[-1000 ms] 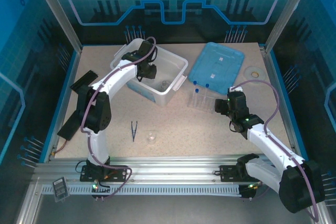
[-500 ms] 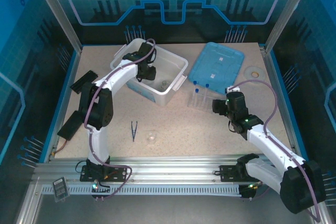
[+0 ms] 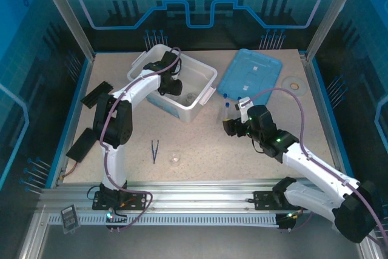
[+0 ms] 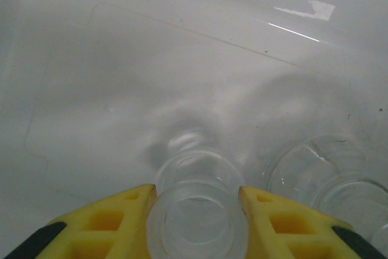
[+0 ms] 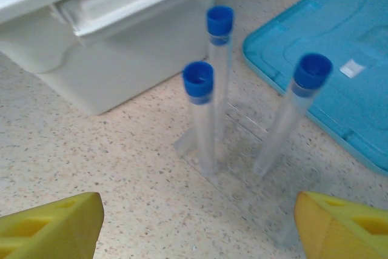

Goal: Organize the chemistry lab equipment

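My left gripper (image 3: 171, 87) is down inside the white bin (image 3: 203, 72). In the left wrist view its yellow fingers (image 4: 130, 207) press both sides of a clear glass flask (image 4: 197, 210), neck pointing away, so the left gripper (image 4: 197, 195) is shut on it. A clear beaker (image 4: 330, 177) rests beside it on the bin floor. My right gripper (image 3: 233, 127) is open just in front of the clear tube rack (image 3: 227, 113). The rack (image 5: 242, 171) holds three blue-capped tubes (image 5: 200, 113), and the right gripper (image 5: 197, 235) stands wide with nothing between its fingers. Dark tweezers (image 3: 154, 150) and a small beaker (image 3: 175, 158) lie on the table.
A blue lid (image 3: 251, 77) lies flat behind the rack, and the bin's handle (image 5: 121, 1) is close to the tubes. A roll of clear tape lies at the back right. Black ridged strips (image 3: 82, 144) lie along the left edge.
My right gripper has swung left and come round to the near side of the tube rack. The left gripper has stayed inside the bin.
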You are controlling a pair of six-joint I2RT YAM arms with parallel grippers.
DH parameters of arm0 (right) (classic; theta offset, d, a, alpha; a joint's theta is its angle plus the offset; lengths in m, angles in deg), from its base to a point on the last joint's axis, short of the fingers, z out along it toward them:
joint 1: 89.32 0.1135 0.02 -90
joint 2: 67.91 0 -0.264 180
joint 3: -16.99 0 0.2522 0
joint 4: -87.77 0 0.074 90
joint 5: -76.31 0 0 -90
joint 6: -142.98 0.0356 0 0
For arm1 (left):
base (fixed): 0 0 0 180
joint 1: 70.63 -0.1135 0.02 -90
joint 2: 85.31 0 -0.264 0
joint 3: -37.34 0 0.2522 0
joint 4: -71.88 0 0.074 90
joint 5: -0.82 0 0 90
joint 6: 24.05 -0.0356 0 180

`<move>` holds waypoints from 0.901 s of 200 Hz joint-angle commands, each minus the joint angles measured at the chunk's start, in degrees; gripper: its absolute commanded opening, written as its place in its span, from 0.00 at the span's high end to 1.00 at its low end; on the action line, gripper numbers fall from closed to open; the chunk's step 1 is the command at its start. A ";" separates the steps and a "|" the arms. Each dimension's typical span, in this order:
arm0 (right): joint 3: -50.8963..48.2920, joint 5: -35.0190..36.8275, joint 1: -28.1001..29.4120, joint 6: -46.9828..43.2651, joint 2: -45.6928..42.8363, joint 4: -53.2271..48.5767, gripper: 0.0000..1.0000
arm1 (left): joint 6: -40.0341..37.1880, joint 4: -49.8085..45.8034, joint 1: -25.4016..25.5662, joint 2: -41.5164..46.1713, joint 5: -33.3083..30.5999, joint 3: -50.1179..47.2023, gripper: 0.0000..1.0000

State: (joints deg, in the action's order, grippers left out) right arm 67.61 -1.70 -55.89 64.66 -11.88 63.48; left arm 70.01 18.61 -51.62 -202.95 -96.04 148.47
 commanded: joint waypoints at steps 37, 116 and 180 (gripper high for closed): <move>2.85 -0.49 3.12 -2.66 2.15 -3.00 0.17 | -0.89 0.04 -0.46 -1.02 1.57 0.93 0.56; 5.90 0.55 5.19 -3.52 3.74 -4.55 0.16 | 0.18 0.05 -0.46 3.59 0.33 0.16 0.40; 9.44 1.61 5.90 -4.34 5.35 -5.59 0.15 | 0.60 -0.75 -0.02 14.31 -1.36 -1.32 0.25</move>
State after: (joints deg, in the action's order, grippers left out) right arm 74.76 -1.11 -50.97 61.47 -7.48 58.80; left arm 70.42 18.83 -51.67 -194.71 -95.91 148.03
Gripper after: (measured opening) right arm 0.845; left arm 0.735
